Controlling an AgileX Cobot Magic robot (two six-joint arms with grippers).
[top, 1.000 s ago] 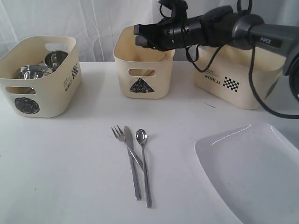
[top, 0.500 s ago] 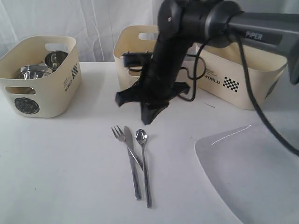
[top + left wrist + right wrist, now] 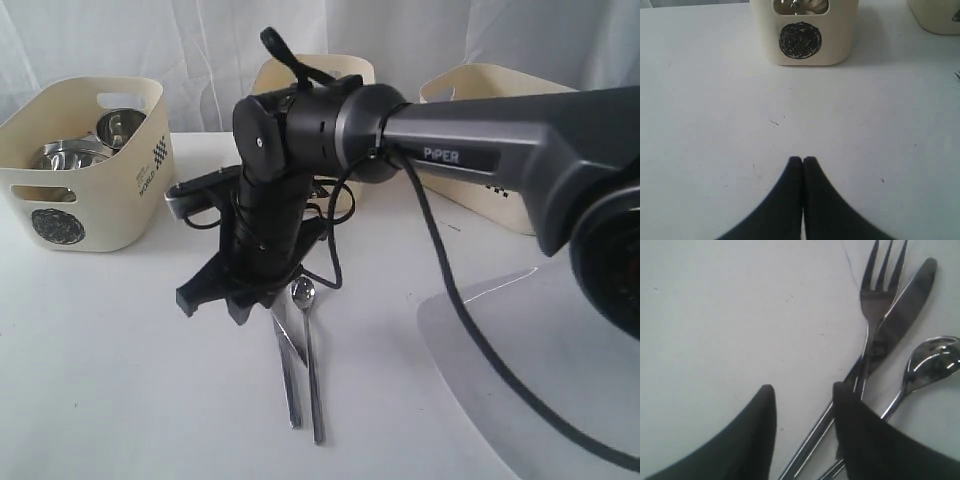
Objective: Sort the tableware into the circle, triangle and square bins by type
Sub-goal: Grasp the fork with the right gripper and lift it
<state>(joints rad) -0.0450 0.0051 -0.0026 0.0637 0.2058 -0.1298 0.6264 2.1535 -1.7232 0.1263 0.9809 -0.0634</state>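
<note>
circle bin [image 3: 108,215], steel mug [image 3: 120,127] inside, perhaps bowl [image 3: 70,156]

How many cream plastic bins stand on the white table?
3: round-sticker bin at left; middle bin partly hidden behind the black arm; right bin beyond it.

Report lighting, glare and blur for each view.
Exterior view: even, soft light; the white plate barely stands out from the table, and the dark right arm blocks the middle. Left wrist view: sharp, the shut left end effector a black silhouette. Right wrist view: bright glints on the spoon; the open right end effector is dark, featureless.
</note>
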